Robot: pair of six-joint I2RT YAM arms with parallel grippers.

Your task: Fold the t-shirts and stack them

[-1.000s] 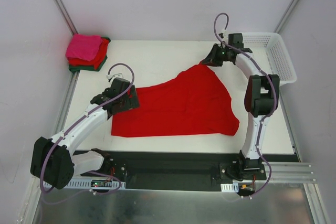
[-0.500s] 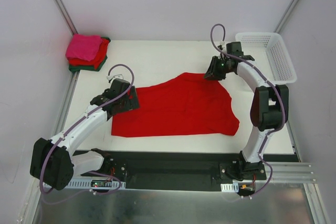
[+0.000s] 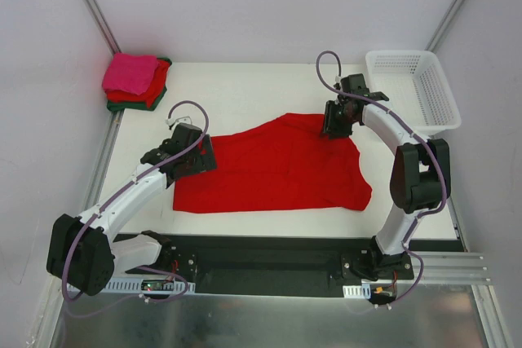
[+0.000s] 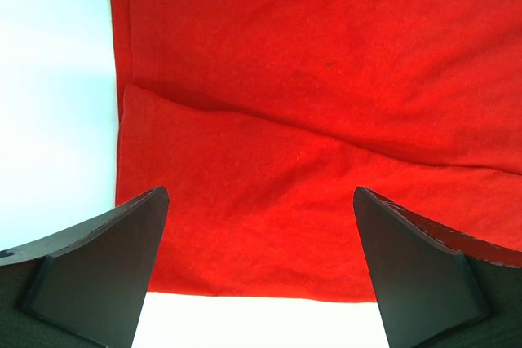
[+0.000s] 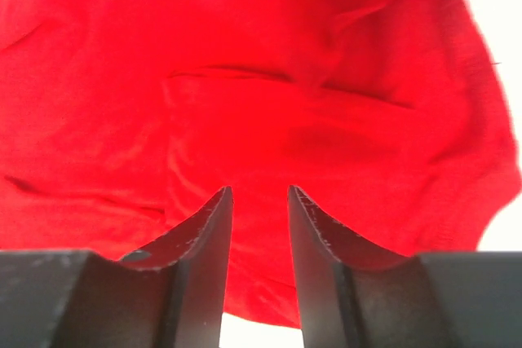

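Red shirt (image 3: 277,165): spread mid-table. Your left gripper (image 4: 261,266): wide open, empty, at its left edge. Your right gripper (image 5: 259,234): barely parted, empty, far-right corner. Risk: rumpled corner skews your fold

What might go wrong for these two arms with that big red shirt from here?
1. The red t-shirt lies skewed and creased under the right tool, whose jaws stand slightly apart. A fold from this shape would likely come out crooked.
2. The left tool, wide open over the shirt's layered left edge, might pinch only the top layer, so the cloth would drag unevenly.
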